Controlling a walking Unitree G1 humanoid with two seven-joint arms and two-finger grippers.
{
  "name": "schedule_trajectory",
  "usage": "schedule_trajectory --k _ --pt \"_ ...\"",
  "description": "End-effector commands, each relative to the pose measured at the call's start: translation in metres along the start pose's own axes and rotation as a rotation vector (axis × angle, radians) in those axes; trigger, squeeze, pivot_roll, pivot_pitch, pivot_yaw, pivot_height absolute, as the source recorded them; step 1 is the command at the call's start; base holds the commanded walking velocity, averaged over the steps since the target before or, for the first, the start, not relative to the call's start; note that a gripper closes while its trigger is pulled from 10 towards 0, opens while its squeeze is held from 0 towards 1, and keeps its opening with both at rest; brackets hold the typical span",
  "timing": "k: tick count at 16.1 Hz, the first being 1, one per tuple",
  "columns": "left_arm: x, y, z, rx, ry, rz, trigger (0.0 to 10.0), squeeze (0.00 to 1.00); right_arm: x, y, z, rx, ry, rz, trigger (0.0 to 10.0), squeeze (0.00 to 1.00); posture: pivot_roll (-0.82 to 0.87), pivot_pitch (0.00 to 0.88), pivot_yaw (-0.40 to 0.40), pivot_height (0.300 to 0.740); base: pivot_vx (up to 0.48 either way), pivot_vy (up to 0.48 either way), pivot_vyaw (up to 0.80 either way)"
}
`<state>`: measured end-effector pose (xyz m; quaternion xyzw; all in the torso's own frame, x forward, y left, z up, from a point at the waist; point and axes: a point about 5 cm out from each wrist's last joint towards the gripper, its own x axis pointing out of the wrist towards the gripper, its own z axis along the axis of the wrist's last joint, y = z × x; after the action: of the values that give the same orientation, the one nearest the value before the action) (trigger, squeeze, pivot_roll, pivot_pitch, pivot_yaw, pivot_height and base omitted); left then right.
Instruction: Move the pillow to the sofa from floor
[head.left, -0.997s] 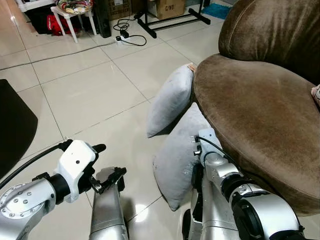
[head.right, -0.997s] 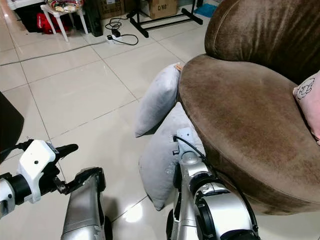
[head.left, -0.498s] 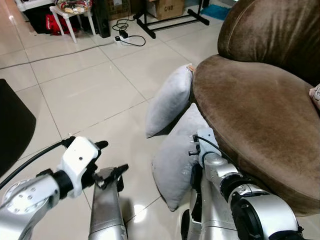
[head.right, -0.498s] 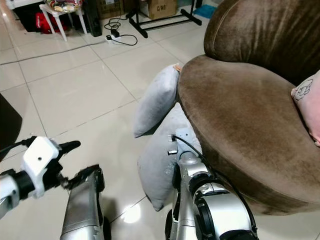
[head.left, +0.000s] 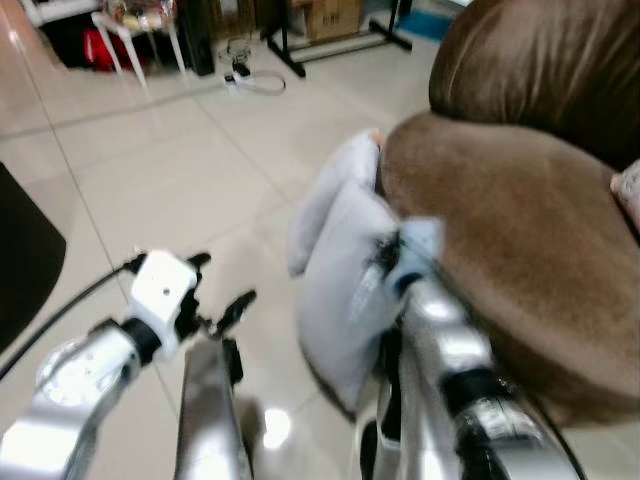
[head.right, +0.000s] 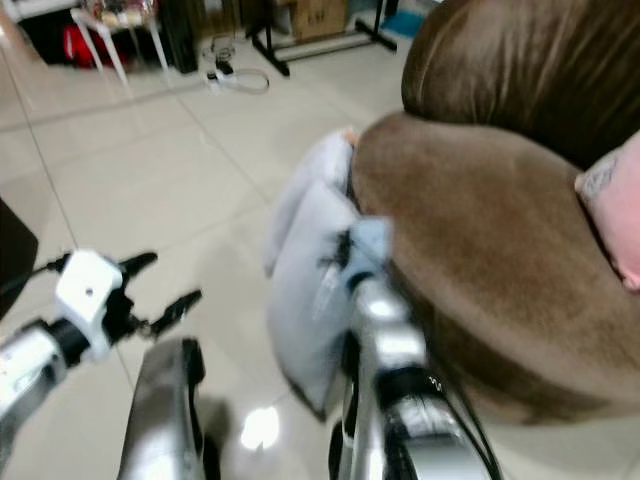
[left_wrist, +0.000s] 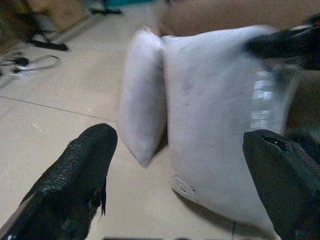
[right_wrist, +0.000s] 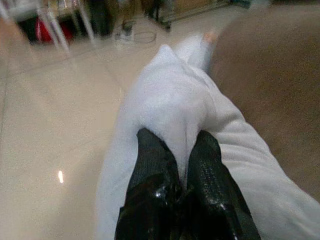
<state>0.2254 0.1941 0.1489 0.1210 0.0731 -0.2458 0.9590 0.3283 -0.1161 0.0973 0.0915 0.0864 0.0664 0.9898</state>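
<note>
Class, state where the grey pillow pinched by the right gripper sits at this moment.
The near grey pillow stands against the front edge of the brown sofa, right of centre in the head views, with the second grey pillow just behind it and the right gripper shut on its fabric.

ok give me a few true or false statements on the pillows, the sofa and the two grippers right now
1. The right gripper pinches a fold of the near grey pillow. True.
2. The left gripper is shut on the far grey pillow. False: its fingers are spread wide and it touches neither pillow.
3. Two grey pillows stand against the front of the brown sofa. True.
4. The near grey pillow already lies on the sofa seat. False: it is beside the seat's front edge, not on it.
5. A pink cushion lies on the sofa. True.
</note>
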Motion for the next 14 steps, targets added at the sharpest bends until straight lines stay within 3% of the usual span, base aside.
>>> schedule_trajectory --k 1,2,3,4,5,7,9,10,11,13,14 --pt "-0.001 0.004 0.007 0.006 -0.037 0.05 10.0 0.0 -0.011 -0.002 0.054 0.026 -0.178 0.026 0.0 0.0 0.02 0.0 -0.013 0.452 0.0 0.0 0.0" --pt "-0.002 0.004 0.008 0.004 -0.049 0.064 10.0 0.0 -0.018 -0.005 0.076 0.106 -0.234 0.035 3.0 0.0 0.02 0.0 -0.013 0.452 0.0 0.0 0.0" --pt "-0.002 0.003 0.007 -0.013 -0.065 0.08 10.0 0.0 -0.026 -0.012 0.108 0.183 -0.327 0.048 10.0 0.0 0.0 0.0 -0.01 0.452 0.0 0.0 0.0" --pt "-0.001 0.003 0.006 -0.019 -0.075 0.093 10.0 0.0 -0.034 -0.023 0.144 0.173 -0.46 0.043 10.0 0.0 0.0 0.0 -0.008 0.452 0.0 0.0 0.0" --pt "0.0 0.004 0.006 -0.015 -0.076 0.094 10.0 0.0 -0.037 -0.032 0.164 0.147 -0.527 0.022 10.0 0.0 -0.01 0.0 -0.006 0.452 0.0 0.0 0.0" --pt "0.006 0.007 0.012 -0.006 -0.109 0.113 10.0 0.0 -0.054 -0.058 0.233 -0.034 -0.637 -0.03 10.0 0.0 -0.01 0.0 -0.012 0.452 0.0 0.0 0.0" --pt "0.009 0.008 0.015 -0.008 -0.128 0.128 10.0 0.0 -0.063 -0.064 0.262 -0.139 -0.653 -0.033 10.0 0.0 -0.02 0.0 -0.02 0.452 0.0 0.0 0.0" --pt "0.009 0.008 0.014 -0.011 -0.131 0.136 10.0 0.0 -0.064 -0.064 0.268 -0.167 -0.646 -0.027 10.0 0.0 -0.02 0.0 -0.026 0.452 0.0 0.0 0.0" --pt "0.01 0.007 0.013 -0.012 -0.13 0.141 10.0 0.0 -0.059 -0.065 0.261 -0.198 -0.598 -0.032 10.0 0.0 -0.02 0.0 -0.034 0.452 0.0 0.0 0.0" --pt "0.011 0.005 0.011 -0.013 -0.125 0.145 10.0 0.0 -0.041 -0.063 0.226 -0.233 -0.446 -0.031 10.0 0.0 -0.02 0.0 -0.035 0.452 0.0 0.0 0.0" --pt "0.012 0.005 0.01 -0.014 -0.121 0.149 10.0 0.0 -0.029 -0.058 0.198 -0.233 -0.339 -0.022 10.0 0.0 -0.02 0.0 -0.037 0.452 0.0 0.0 0.0"
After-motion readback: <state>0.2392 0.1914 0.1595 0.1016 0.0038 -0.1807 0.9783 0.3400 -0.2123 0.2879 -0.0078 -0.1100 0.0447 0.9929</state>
